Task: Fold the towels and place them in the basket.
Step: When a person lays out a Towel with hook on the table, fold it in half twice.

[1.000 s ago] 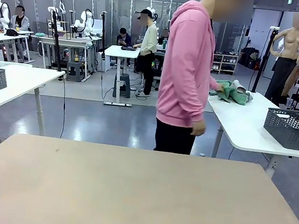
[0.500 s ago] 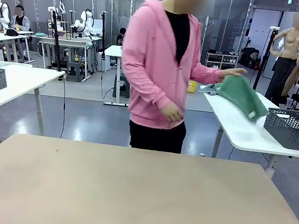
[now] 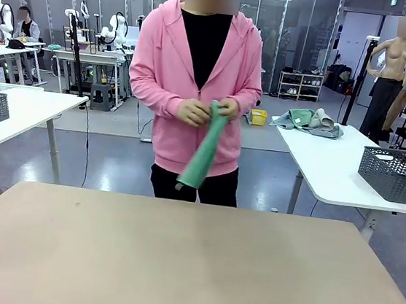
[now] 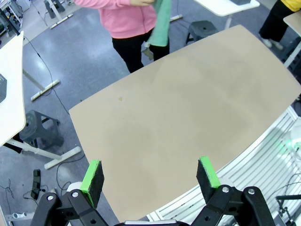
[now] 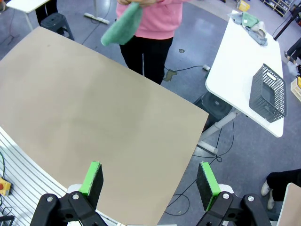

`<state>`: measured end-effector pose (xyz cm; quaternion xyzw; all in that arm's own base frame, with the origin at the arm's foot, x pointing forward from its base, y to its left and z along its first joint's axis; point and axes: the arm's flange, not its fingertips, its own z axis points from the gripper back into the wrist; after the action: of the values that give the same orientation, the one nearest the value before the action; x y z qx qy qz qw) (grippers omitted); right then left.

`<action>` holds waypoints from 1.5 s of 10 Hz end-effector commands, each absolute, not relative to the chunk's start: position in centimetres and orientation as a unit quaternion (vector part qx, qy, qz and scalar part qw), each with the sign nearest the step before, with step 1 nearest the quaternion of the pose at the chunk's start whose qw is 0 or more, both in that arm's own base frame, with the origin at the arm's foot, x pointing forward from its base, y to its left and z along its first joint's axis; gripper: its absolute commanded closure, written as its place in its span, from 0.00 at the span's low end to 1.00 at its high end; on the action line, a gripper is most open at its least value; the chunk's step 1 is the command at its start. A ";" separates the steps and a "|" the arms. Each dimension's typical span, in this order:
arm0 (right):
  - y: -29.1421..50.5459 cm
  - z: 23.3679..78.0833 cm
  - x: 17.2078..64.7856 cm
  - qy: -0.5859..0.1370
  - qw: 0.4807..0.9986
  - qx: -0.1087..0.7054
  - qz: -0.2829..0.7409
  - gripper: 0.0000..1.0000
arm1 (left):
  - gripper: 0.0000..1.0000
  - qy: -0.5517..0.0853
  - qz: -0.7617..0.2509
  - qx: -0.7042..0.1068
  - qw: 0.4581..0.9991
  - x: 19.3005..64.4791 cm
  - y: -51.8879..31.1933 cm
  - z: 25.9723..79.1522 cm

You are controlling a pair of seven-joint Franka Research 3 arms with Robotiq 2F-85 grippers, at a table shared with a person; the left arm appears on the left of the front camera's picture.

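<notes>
Two claws, left claw [image 4: 149,169] and right claw [image 5: 149,170], gape apart, far from the mint towel [image 3: 204,152] in the person's hands [image 3: 194,111].

In my left wrist view the mint green towel [image 4: 162,23] runs off the top edge, so the person's hands [image 3: 193,112] gripping it are cut away there; its tag is too small for me to find; the front view's right edge clips the basket [image 3: 397,175]; the far heap of cloth [image 3: 309,121] is too small to count.
</notes>
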<state>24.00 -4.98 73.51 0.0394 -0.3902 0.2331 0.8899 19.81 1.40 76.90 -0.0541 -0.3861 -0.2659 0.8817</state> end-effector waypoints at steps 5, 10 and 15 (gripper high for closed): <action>-5.0 73.6 24.1 -0.393 0.887 0.043 0.236 0.00 | 0.00 -0.387 -0.268 -0.055 0.881 19.8 1.2 77.1; -5.0 73.6 24.1 -0.393 0.887 0.043 0.236 0.00 | 0.00 -0.387 -0.268 -0.055 0.881 19.8 1.2 77.1; -5.0 73.6 24.1 -0.393 0.887 0.043 0.236 0.00 | 0.00 -0.387 -0.268 -0.055 0.881 19.8 1.2 77.1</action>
<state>24.00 -4.98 73.51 0.0394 -0.3902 0.2331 0.8899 19.81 1.40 76.90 -0.0541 -0.3861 -0.2659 0.8817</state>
